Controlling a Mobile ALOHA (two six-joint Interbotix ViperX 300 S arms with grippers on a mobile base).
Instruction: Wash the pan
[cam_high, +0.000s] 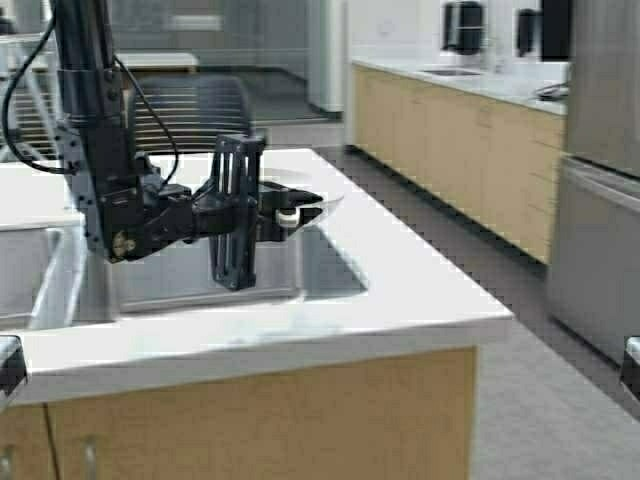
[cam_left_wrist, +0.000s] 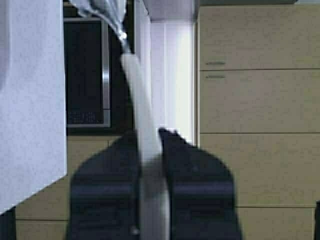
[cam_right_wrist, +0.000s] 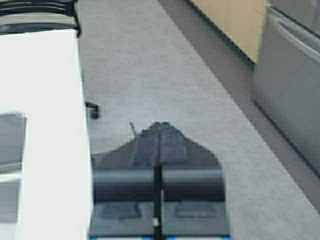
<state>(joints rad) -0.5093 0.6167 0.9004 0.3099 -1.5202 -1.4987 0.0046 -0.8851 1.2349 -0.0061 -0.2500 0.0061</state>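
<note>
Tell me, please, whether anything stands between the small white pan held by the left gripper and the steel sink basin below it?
Nothing visible does. The left gripper is shut on the small white pan by its handle, holding it just above the open stainless steel sink basin.

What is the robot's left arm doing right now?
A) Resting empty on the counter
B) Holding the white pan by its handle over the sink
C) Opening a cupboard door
B: the left gripper is shut on the handle of the pan, held above the sink.
</note>
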